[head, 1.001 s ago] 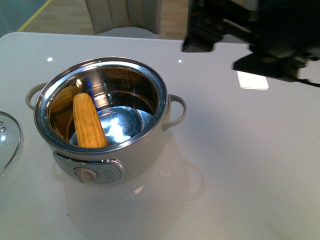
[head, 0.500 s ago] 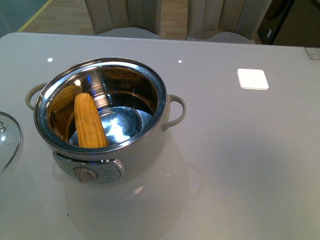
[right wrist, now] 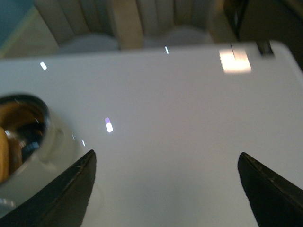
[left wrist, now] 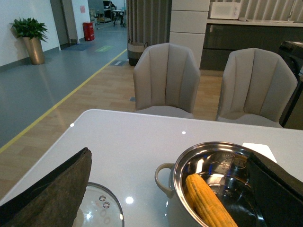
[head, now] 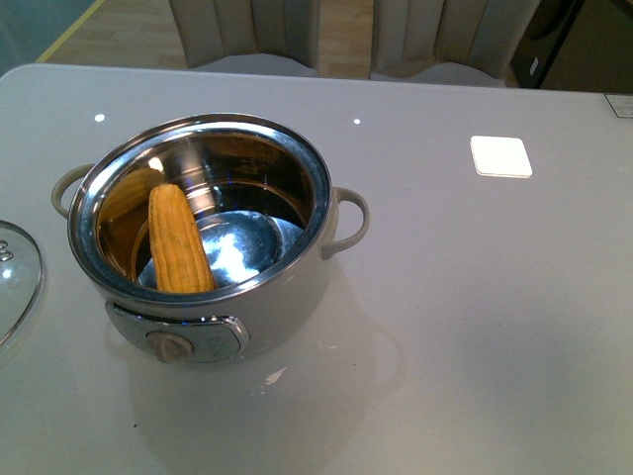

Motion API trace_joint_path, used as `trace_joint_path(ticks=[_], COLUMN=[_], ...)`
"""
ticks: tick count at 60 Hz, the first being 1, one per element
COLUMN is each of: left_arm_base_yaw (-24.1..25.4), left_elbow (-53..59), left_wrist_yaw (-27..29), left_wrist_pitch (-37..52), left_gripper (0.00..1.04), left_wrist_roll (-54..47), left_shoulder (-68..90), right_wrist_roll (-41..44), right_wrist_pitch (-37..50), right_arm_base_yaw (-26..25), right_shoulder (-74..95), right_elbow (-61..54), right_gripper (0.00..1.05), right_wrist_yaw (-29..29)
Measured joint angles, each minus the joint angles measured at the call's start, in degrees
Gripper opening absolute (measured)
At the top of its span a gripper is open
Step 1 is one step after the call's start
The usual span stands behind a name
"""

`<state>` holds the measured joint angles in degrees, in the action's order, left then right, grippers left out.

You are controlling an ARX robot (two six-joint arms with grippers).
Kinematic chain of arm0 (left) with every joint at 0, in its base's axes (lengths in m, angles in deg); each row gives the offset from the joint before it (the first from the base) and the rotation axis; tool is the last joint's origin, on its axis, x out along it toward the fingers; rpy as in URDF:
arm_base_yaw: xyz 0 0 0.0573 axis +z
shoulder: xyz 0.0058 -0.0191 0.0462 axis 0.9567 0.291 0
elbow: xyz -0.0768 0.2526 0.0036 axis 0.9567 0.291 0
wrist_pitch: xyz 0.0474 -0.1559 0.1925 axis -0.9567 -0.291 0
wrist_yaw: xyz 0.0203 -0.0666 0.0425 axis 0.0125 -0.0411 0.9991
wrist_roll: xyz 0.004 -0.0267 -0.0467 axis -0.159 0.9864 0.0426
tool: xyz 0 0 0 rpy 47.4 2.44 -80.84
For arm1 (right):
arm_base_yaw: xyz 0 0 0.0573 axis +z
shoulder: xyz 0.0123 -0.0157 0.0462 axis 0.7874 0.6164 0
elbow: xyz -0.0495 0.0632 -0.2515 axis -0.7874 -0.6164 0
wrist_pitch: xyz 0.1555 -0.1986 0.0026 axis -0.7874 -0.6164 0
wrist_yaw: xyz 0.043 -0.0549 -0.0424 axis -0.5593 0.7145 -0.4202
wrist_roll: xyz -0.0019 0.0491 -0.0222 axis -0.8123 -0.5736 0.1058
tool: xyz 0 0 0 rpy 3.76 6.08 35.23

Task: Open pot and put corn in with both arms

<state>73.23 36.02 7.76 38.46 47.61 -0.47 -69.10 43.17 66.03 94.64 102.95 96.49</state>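
Inside pot (head: 282, 297): corn (head: 180, 240) leaning; no legible labels.

Bright overhead glare; right wrist blurred

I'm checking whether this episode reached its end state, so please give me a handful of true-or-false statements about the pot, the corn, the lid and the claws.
1. The corn lies inside the pot. True.
2. The glass lid sits on the pot. False: it rests on the table beside the pot, which is open.
3. The right claw is open with nothing between its fingers. True.
4. The left claw is clamped on the corn. False: its fingers stand wide apart, holding nothing.
5. Both arms show in the front view. False: neither does.
6. The pot's knob faces the front camera. True.
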Motion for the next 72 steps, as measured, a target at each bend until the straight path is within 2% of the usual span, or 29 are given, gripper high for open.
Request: trace_joint_path(ticks=[4,7,15,20,26,72], left_arm_base_yaw=[0.00,0.00,0.00,0.00,0.00,0.00], left_elbow=[-0.02,0.00,0.00,-0.02,0.00,0.00], left_wrist_yaw=[0.02,0.00,0.00,-0.04,0.02,0.00], left_wrist_pitch=[0.00,0.00,0.00,0.00,0.00,-0.02], left_gripper=[0.98,0.98,0.98,0.98,0.98,0.98], left_wrist_roll=[0.00,0.00,0.00,0.00,0.00,0.00], left_shoulder=[0.00,0.00,0.00,0.00,0.00,-0.02], right_wrist_roll=[3.34,5.16,6.51,7.10,7.37,7.63], right_wrist_pitch=[10.75,14.10,14.56,14.32,9.49,8.70], right_arm_base_yaw=[-1.77,-3.26,-5.88,-11.41,-13.70,-13.88], right_shoulder=[-4.02,-5.66,-7.78,-9.44,-14.16,-22.01], right_elbow=[-4.85,-6.43,-9.31,-10.67,-11.37,-15.76], right_gripper=[0.69,0.58,0.35,0.19,0.02,0.02], right_wrist_yaw=[-1.57,-2.89,-5.51,-12.20,-12.85,-13.07])
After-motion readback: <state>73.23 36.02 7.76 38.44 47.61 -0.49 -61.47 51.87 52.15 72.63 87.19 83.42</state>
